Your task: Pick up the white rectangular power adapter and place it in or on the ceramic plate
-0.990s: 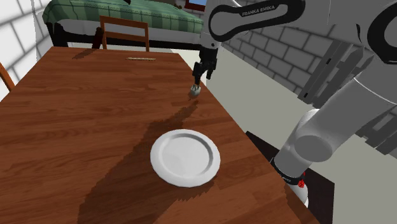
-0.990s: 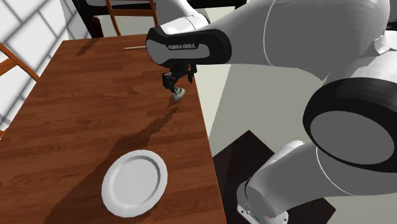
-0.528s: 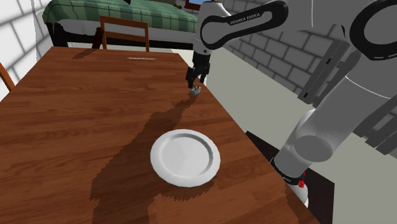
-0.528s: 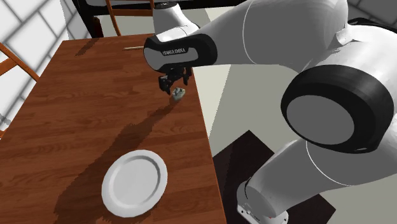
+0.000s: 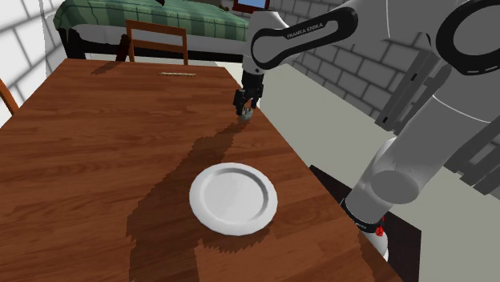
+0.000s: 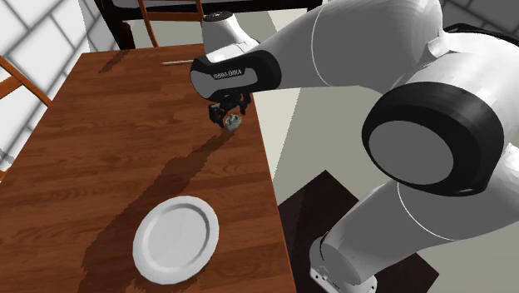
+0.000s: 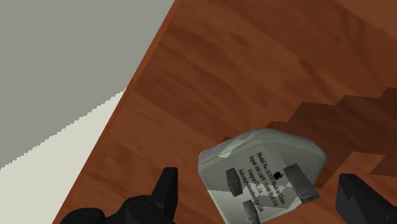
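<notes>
The black fingers (image 7: 167, 191) are open either side of the whitish rectangular power adapter (image 7: 261, 172), not touching it. I'd centre up and squeeze slowly, since the edge of the brown wooden worktop (image 5: 96, 144) is near it.

FRANKA EMIKA stands on the arm (image 5: 304, 34); the power adapter (image 7: 264, 172) bears illegible small print.

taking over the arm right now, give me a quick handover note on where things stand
Gripper: the black two-finger gripper is open, low over the table, with a finger on either side of the adapter and neither touching it.
Things: the greyish-white rectangular power adapter lies prongs-up on the brown wooden table, near its edge. The white round plate sits apart from it, nearer the stand.
Done: gripper lined up on the adapter.
Left: close on the adapter, lift it, carry it to the plate, release.
</notes>
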Controlling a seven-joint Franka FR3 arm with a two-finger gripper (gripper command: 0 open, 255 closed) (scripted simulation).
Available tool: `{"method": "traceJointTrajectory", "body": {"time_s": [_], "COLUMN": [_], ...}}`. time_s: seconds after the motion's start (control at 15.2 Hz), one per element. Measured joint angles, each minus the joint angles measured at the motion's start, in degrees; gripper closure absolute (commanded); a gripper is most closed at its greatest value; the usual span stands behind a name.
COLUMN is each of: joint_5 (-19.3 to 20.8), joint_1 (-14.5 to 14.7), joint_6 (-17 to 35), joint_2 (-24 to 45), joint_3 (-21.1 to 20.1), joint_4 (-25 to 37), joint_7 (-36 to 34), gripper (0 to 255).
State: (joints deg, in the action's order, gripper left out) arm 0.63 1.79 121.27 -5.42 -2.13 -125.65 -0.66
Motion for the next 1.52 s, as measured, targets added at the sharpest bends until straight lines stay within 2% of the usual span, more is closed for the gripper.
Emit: {"method": "traceJointTrajectory", "body": {"time_s": [0.07,0.13,0.79,1.52], "joint_5": [0.00,0.00,0.00,-0.13], "joint_1": [0.00,0.00,0.03,-0.02], "joint_6": [0.01,0.01,0.18,-7.55], "joint_2": [0.00,0.00,0.00,-2.33], "joint_3": [0.00,0.00,-0.03,0.07], "joint_4": [0.00,0.00,0.28,5.24], "joint_7": [0.00,0.00,-0.08,0.23], "gripper": [0,255,255,255]}}
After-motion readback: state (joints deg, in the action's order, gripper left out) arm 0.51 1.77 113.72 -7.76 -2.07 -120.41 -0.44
